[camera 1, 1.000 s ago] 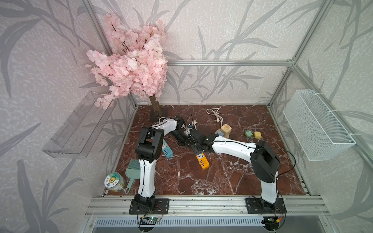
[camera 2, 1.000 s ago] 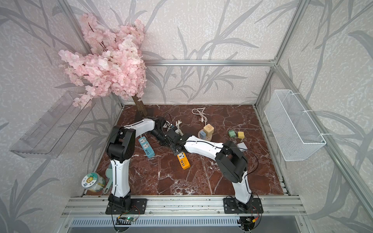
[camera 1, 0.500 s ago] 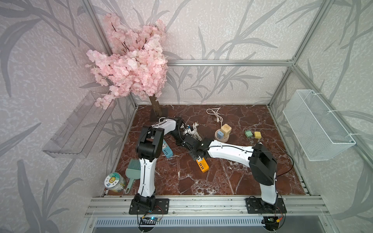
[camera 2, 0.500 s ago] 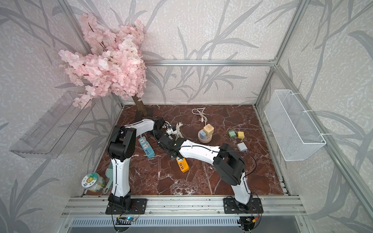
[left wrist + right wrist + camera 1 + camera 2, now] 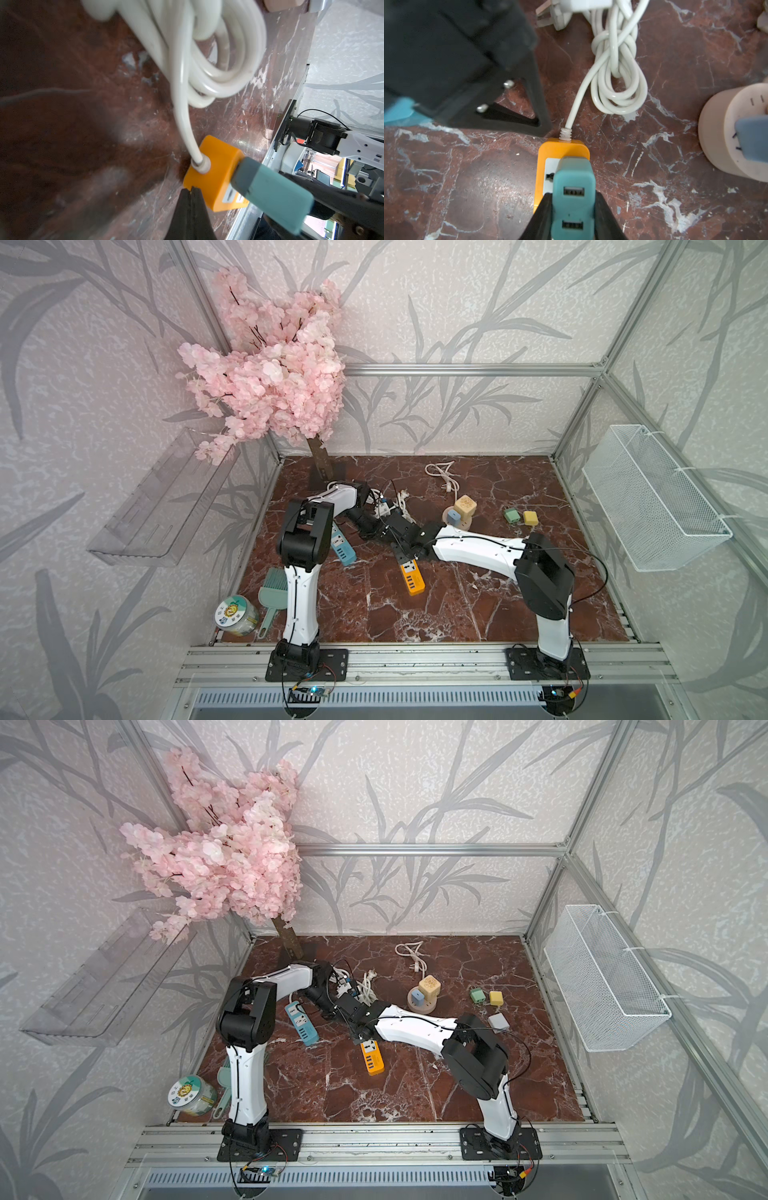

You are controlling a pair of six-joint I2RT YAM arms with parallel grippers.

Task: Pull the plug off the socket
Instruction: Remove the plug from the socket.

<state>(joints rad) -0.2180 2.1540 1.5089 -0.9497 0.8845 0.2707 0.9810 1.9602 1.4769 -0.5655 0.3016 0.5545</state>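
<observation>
An orange power strip (image 5: 411,577) (image 5: 371,1058) lies mid-floor, its coiled white cable (image 5: 612,72) trailing toward the back. A teal two-port USB plug (image 5: 573,178) stands at the strip's cable end (image 5: 562,148). Its grey base (image 5: 242,174) rests against the strip's face, and its prongs are hidden. My right gripper (image 5: 573,197) is shut on the plug, one black finger on each side. My left gripper (image 5: 192,188) is shut on nothing, its tips touching the orange strip (image 5: 216,164) beside the cable entry. In both top views the two wrists crowd over that end.
A blue power strip (image 5: 343,545) lies by the left arm. A round beige socket base (image 5: 467,524) holding cube plugs stands right of centre. Green (image 5: 512,515), yellow (image 5: 530,517) and grey (image 5: 498,1020) adapters sit further right. A jar (image 5: 237,614) and brush (image 5: 272,593) sit front left.
The right wrist has shifted a little left and toward the front with the plug, and the orange strip has slid slightly with it. Both grippers stayed shut.
</observation>
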